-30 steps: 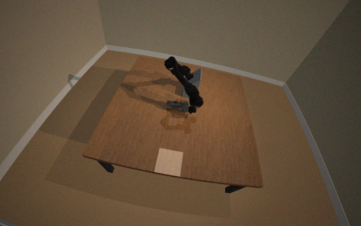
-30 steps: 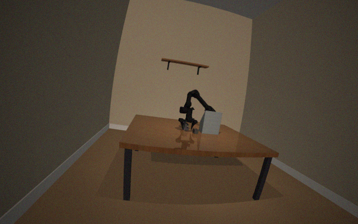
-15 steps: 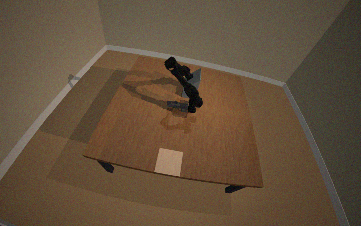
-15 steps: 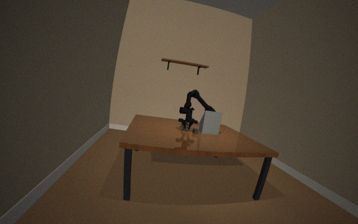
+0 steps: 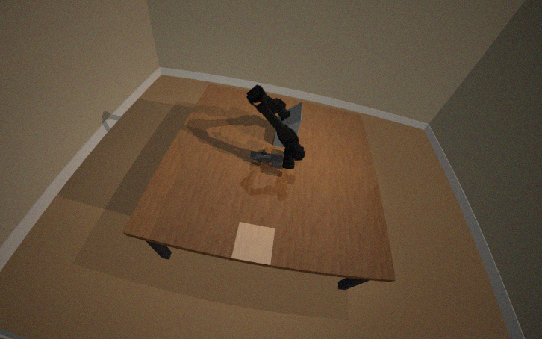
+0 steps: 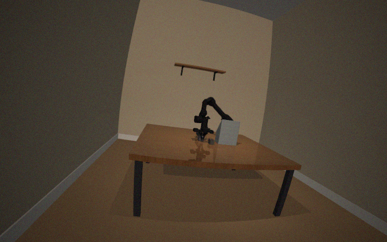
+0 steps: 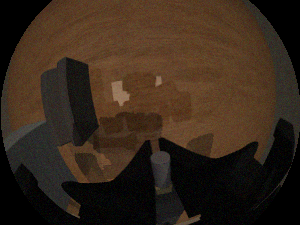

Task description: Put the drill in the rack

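Note:
The drill (image 7: 161,171) shows in the wrist view as a grey upright cylinder with a brass-coloured ring above a dark blue-grey body; its body also shows in the exterior view (image 6: 200,138), low over the table. My gripper (image 7: 154,143) (image 6: 202,136) points down and is shut on the drill, its black fingers on both sides. The fingers hide much of the body, and I cannot make out the key apart from it. A dark two-part block (image 7: 77,104) (image 6: 211,141) stands to the left in the wrist view. I cannot tell which thing is the rack.
A large light grey slanted box (image 6: 229,132) (image 5: 296,117) stands beside the arm's base, on the wooden table (image 5: 323,219) (image 6: 164,150). A pale square (image 5: 253,243) lies at the table's edge nearest the top camera. A shelf (image 6: 199,67) hangs on the wall.

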Controlling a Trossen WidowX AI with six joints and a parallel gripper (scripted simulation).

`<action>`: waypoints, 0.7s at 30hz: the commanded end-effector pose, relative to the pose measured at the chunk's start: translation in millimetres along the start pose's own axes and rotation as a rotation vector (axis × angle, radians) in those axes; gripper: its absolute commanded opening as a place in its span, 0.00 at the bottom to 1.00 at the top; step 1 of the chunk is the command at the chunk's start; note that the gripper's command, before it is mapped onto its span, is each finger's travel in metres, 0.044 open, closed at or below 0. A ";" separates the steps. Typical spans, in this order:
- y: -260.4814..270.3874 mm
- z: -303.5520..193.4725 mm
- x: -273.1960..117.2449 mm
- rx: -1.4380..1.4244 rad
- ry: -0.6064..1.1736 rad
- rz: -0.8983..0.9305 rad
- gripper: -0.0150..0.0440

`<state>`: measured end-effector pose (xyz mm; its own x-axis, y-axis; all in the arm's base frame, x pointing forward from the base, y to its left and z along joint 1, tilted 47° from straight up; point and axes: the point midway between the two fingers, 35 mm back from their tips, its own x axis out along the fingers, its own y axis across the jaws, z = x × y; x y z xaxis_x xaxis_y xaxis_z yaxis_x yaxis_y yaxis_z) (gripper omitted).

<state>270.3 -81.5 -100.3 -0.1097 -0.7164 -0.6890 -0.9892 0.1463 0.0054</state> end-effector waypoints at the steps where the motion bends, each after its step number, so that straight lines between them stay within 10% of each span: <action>1: 0.1 4.7 -0.4 -0.003 0.002 -0.003 0.25; 21: -0.7 29.4 -1.9 -0.003 0.000 -0.003 0.25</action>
<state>271.9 -65.3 -117.3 -0.1117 -0.7179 -0.6872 -0.9893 0.1455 0.0088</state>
